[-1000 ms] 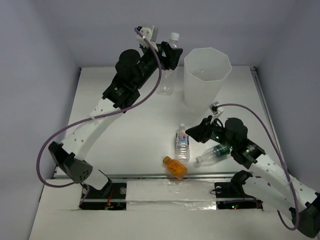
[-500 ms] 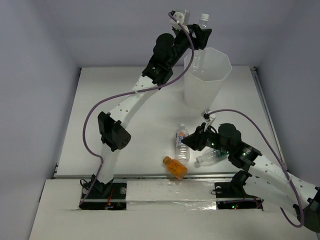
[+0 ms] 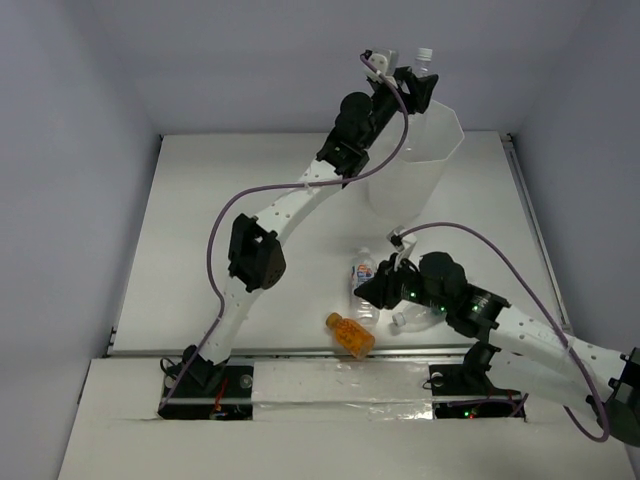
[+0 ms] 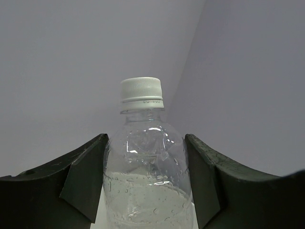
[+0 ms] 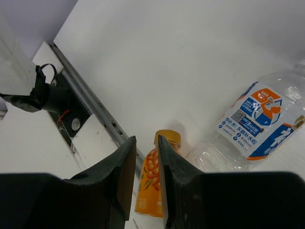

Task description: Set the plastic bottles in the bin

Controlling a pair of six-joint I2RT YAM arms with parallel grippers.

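Note:
My left gripper [image 3: 418, 88] is shut on a plain clear bottle [image 3: 424, 60] with a white cap and holds it upright, high over the far left rim of the white bin [image 3: 415, 165]. In the left wrist view the bottle [image 4: 145, 162] sits between both fingers [image 4: 88, 176]. My right gripper [image 3: 368, 290] hangs low over the front bottles, jaws almost together and empty [image 5: 147, 140]. Under it lie an orange bottle [image 5: 152, 186] [image 3: 350, 335] and a blue-labelled clear bottle [image 5: 252, 121] [image 3: 364, 272]. Another clear bottle [image 3: 405, 320] is mostly hidden under the right arm.
The table's front edge with a metal rail [image 5: 90, 102] runs just beyond the orange bottle. The left arm's base [image 3: 190, 375] and the right arm's base [image 3: 470, 380] sit at the near edge. Grey walls enclose the table on three sides.
My left arm has swung right and upward, carrying the clear bottle from left of the bin to above its rim. My right gripper has moved left and down over the front bottles.

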